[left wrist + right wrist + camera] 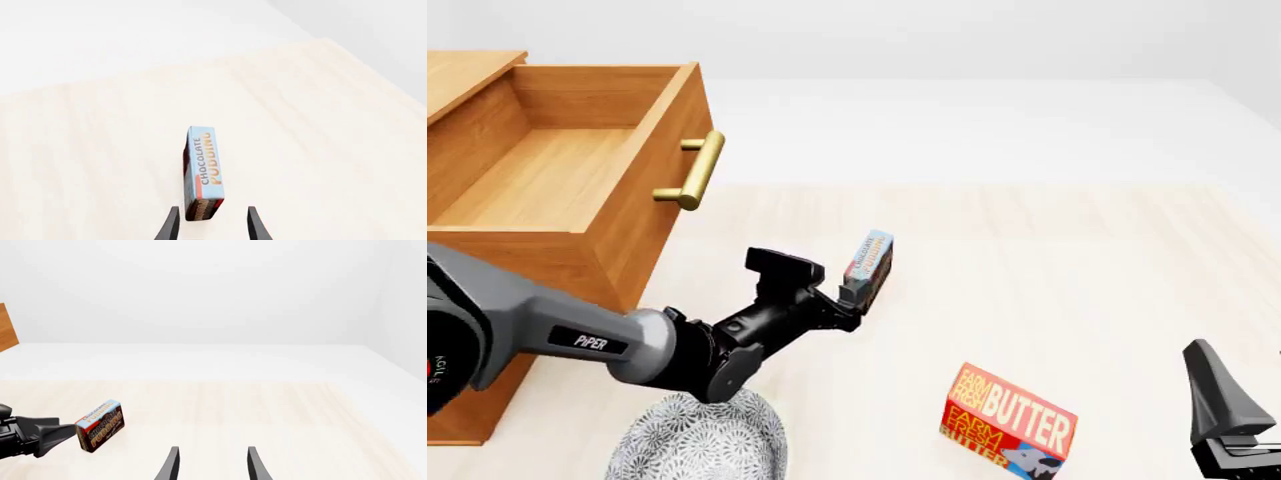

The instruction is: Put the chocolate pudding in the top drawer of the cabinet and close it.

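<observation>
Left tool (843,296) is open and empty near one short end of the pudding box (869,262), box resting on the tabletop (1121,290), just right of the open top drawer (554,175). Box looks light, stiff cardboard w/ smooth faces, so an end grip could let it swing; mid-side hold is prob safer. Right tool (211,465) sits low w/ fingers apart, empty
</observation>
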Controlling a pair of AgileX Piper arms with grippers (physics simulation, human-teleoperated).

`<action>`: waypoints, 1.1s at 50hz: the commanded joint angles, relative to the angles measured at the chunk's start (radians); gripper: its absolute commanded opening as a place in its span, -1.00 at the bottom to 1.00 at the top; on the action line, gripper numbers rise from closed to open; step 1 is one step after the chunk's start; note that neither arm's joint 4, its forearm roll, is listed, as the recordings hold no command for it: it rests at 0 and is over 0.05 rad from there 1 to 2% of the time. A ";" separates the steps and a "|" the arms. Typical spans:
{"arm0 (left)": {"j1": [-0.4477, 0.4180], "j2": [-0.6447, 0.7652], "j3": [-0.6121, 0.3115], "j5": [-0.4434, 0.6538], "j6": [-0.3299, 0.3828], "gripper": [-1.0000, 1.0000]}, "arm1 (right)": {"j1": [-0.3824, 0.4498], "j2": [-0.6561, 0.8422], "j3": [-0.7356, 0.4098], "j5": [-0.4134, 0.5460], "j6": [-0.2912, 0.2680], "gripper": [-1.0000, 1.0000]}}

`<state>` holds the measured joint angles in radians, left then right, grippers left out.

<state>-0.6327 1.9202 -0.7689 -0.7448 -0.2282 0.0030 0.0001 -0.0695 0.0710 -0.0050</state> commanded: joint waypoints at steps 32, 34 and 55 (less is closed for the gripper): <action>-0.014 0.130 -0.093 -0.003 -0.045 1.00 | 0.000 0.000 0.000 0.000 0.000 1.00; -0.016 0.133 -0.100 0.000 -0.048 1.00 | 0.000 0.000 0.000 0.000 0.000 1.00; -0.018 0.181 -0.133 0.001 -0.062 1.00 | 0.000 0.000 0.000 0.000 0.000 1.00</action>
<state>-0.6495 2.0805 -0.8851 -0.7477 -0.2850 0.0030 0.0001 -0.0695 0.0710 -0.0050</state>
